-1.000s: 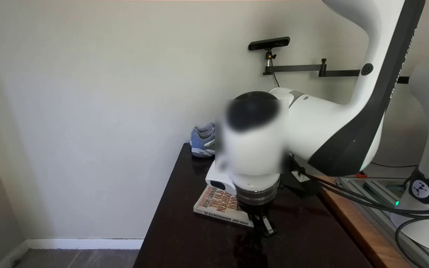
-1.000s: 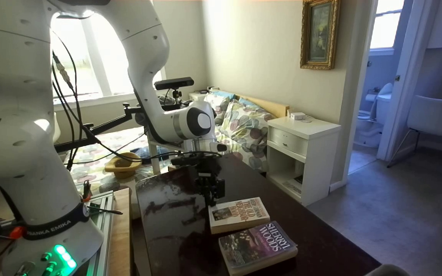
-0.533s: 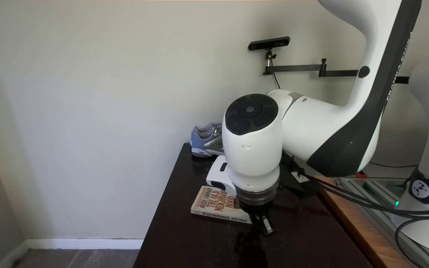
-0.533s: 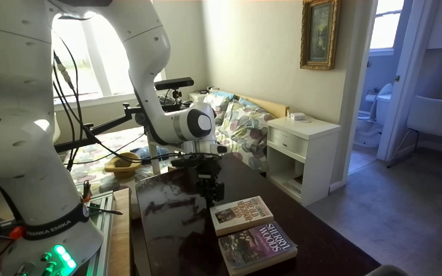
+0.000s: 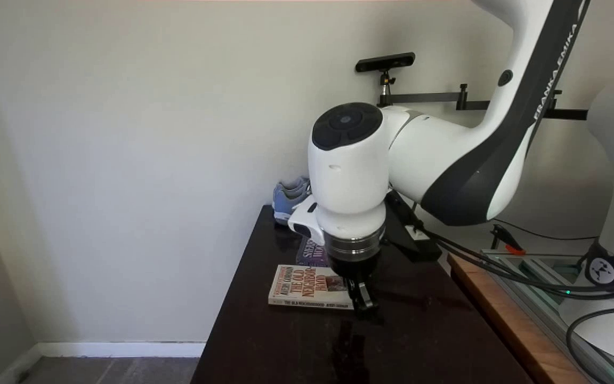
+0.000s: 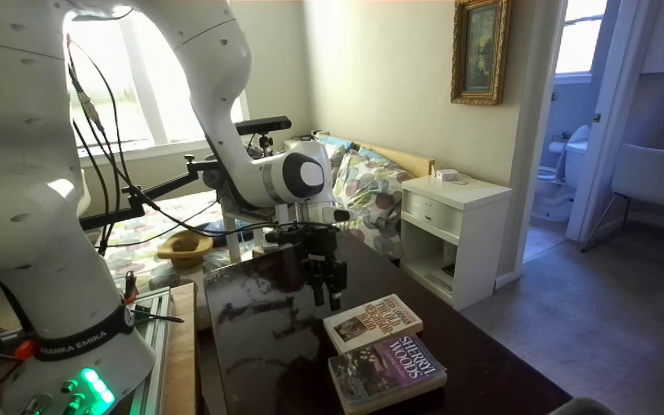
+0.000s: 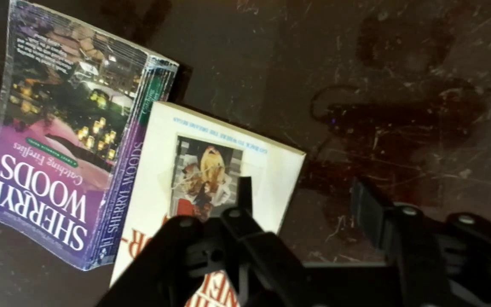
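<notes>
A white book with red lettering (image 6: 373, 323) lies flat on the dark table; it also shows in an exterior view (image 5: 307, 285) and in the wrist view (image 7: 267, 170). A thicker purple book (image 6: 387, 369) lies right beside it, its spine along the white book's edge in the wrist view (image 7: 58, 140). My gripper (image 6: 327, 302) is open and empty above the table, near the white book's end. In the wrist view (image 7: 301, 183) one finger is over the white book's cover and the other is beyond its edge, over bare table. The lower part of the cover is hidden by the finger.
The dark table (image 6: 263, 357) carries the books. A blue-grey shoe (image 5: 288, 200) stands at its far end in an exterior view. A camera on a black arm (image 6: 263, 125) stands behind the robot arm. Cables hang by the wrist. A white nightstand (image 6: 453, 230) and bed stand beyond.
The gripper has risen off the table, and its two fingers now show apart. The white book has shifted and turned a little, closer along the purple book. The purple book has not moved.
</notes>
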Motion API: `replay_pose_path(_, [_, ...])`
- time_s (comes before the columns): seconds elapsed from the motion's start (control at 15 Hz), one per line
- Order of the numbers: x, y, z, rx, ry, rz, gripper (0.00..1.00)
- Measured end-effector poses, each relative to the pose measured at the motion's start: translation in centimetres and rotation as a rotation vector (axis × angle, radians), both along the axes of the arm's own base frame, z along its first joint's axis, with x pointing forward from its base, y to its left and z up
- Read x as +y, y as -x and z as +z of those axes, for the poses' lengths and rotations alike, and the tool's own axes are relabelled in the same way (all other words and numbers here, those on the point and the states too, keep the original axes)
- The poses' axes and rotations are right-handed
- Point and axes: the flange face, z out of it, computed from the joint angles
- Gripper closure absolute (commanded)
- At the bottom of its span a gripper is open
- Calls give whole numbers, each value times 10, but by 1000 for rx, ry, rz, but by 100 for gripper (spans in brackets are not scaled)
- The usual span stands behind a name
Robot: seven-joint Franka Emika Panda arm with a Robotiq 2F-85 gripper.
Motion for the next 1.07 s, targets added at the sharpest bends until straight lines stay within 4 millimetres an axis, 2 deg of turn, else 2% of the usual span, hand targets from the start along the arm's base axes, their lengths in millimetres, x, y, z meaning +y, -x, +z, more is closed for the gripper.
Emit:
replay_pose_path(0.13, [-14,-4,9,-23,-12,-50,0])
replay_pose_path(0.67, [-72,-13,20,-106,-104,-367,0])
replay_pose_path(0.87, [-83,-11,20,-132,-132,-517,0])
replay_pose_path(1.07, [-86,-11,21,-176,-158,-658,0])
